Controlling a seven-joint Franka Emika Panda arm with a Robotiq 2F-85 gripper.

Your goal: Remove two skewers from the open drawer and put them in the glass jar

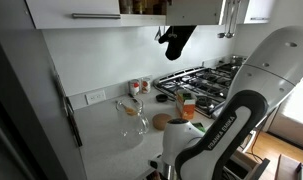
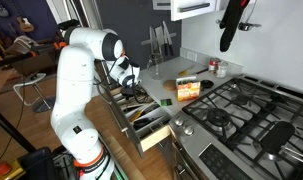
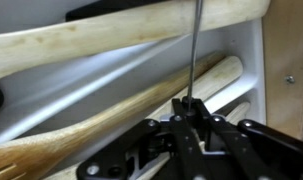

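The tool point(image 3: 189, 108) is still part open around one skewer point(image 3: 193, 50), down in the drawer point(image 2: 156, 133) among wooden utensils point(image 3: 111, 35). The skewer is judged light, stiff and slippery (it may pivot), so grip near one end. The glass jar point(image 1: 132, 120) stands on the counter point(image 1: 99, 138).

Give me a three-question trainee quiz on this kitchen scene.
1. True or false: in the wrist view, the end effector is still part open around a thin dark skewer.
2. Multiple choice: the open drawer mostly holds A) wooden utensils, B) plates, C) towels.
3. Fill in: the glass jar stands on the ____ beside the stove.
Key: 1 true; 2 A; 3 counter.
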